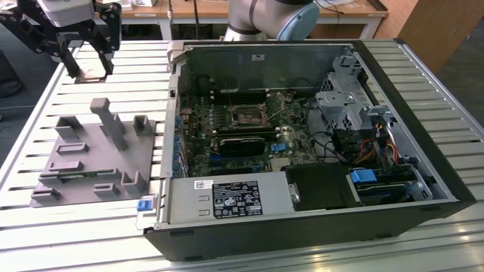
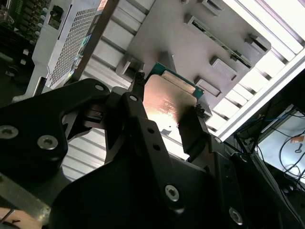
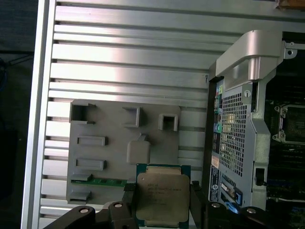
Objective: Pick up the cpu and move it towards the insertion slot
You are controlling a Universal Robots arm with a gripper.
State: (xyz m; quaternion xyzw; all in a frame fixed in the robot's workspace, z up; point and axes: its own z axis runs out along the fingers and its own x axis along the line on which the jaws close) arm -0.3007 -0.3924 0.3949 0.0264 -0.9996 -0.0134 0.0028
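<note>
My gripper [image 1: 89, 69] hangs high above the slatted table, at the exterior view's far left, beyond the grey fixture. It is shut on the cpu [image 1: 90, 74], a flat square chip with a silvery top and green rim, clamped by two opposite edges. Both wrist views show the cpu [image 2: 169, 107] [image 3: 162, 198] between the black fingers [image 2: 137, 83] [image 3: 127, 194], lifted clear of the fixture beneath it. The insertion slot [image 1: 247, 115], a dark square socket with a metal frame, sits on the motherboard inside the open computer case, well to the exterior view's right of the gripper. Part of the insertion slot [image 3: 291, 123] appears in the first wrist view.
The grey fixture block [image 1: 94, 156] [image 3: 119, 143] with upright posts and a green memory stick lies on the table beside the case. The open computer case [image 1: 423, 113] has tall walls, a power supply [image 1: 226, 198], cables and drive bays. The robot's base [image 1: 268, 20] stands behind the case.
</note>
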